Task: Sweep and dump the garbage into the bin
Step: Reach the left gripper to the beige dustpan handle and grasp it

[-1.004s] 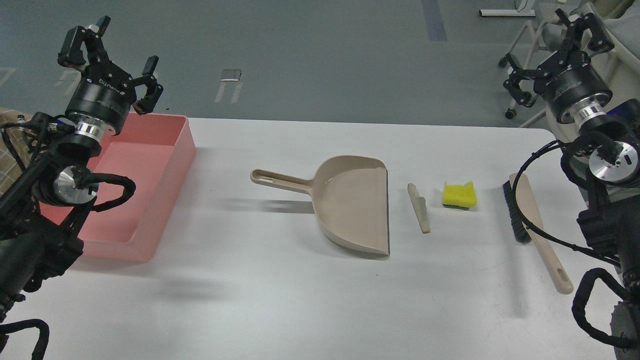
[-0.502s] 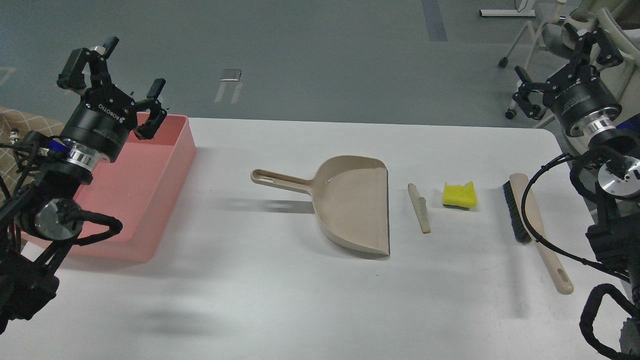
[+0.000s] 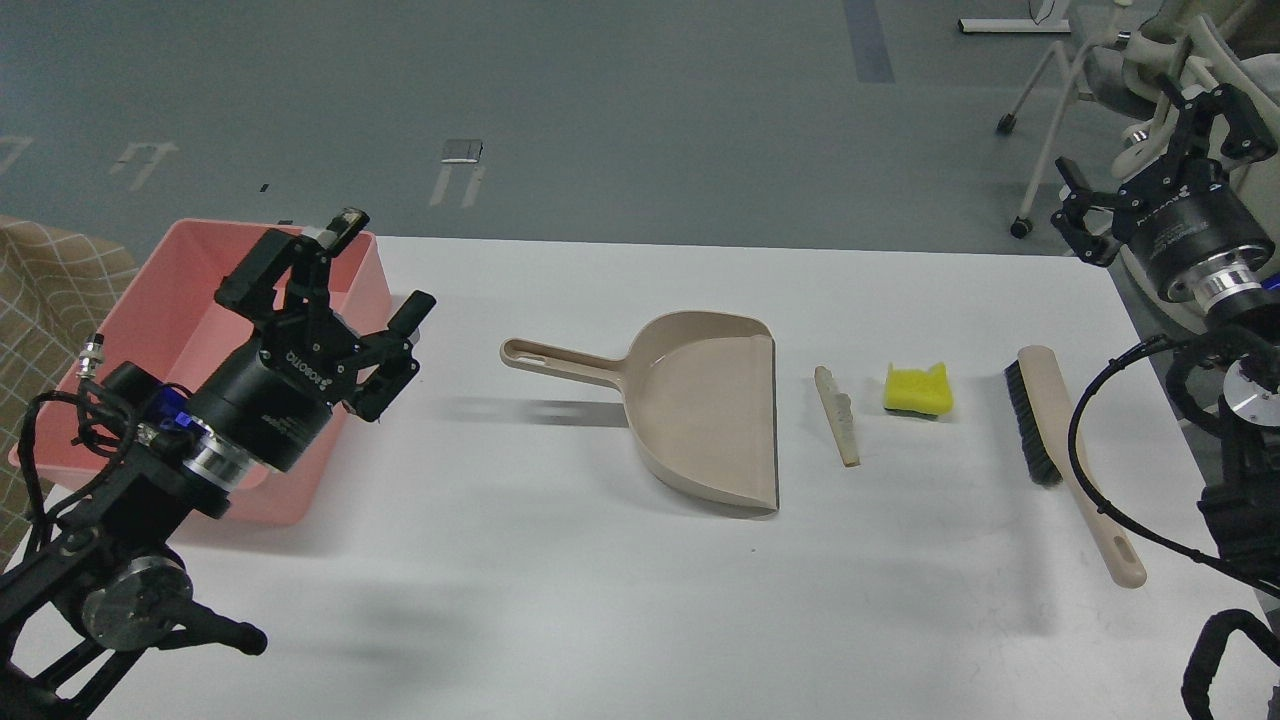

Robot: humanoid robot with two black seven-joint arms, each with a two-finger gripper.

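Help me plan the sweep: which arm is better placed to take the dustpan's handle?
Left. The left gripper is open beside the bin, on the side the dustpan handle points toward. The right gripper hangs open beyond the table's far right corner, nearer the brush.

Bin (image 3: 150, 300) partly hidden behind left arm (image 3: 200, 440).

the white desk (image 3: 560, 600) carries a pink bin (image 3: 150, 330) at its far left corner. near the middle lies a beige dustpan (image 3: 690, 420), handle pointing toward the left edge. toward the right edge follow a pale wedge (image 3: 838, 414), a yellow sponge block (image 3: 917, 389), then a black-bristled brush (image 3: 1065, 450).
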